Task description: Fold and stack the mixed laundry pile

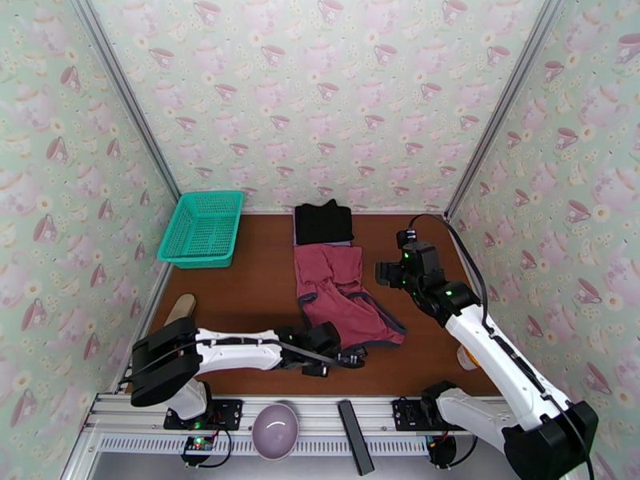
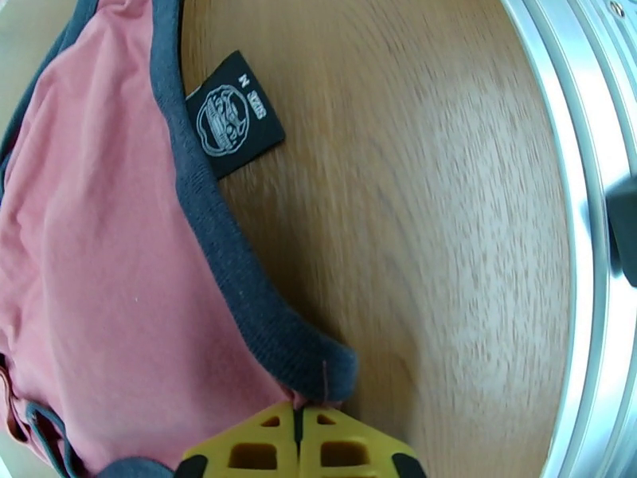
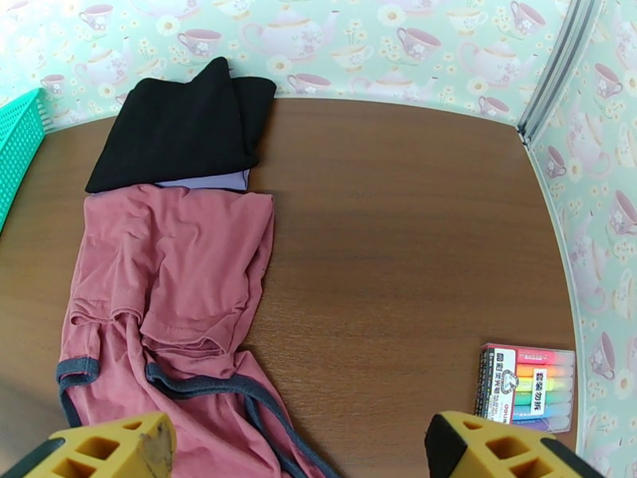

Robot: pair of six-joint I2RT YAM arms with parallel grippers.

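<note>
Room: teapot-wallpaper walls [image 1: 320, 90] are enclosing a brown wooden desk [image 1: 256, 302] | Top: dusty-red top [image 1: 340, 294] is lying mid-desk, its navy hem being pinched by the closed left pincer [image 2: 301, 428] | Other: right pincer [image 3: 298, 452] is hovering beside it, wide, empty.

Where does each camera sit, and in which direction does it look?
Top external: above and behind the bases, looking down on the table; both arms, left gripper and right gripper, show.
Left wrist: on the left arm, close over the red top; its shut fingers pinch the hem.
Right wrist: on the right arm, facing the far wall over the black garment; its open fingers show.
Shared: top external and right wrist both show red top, black garment, teal basket.
</note>
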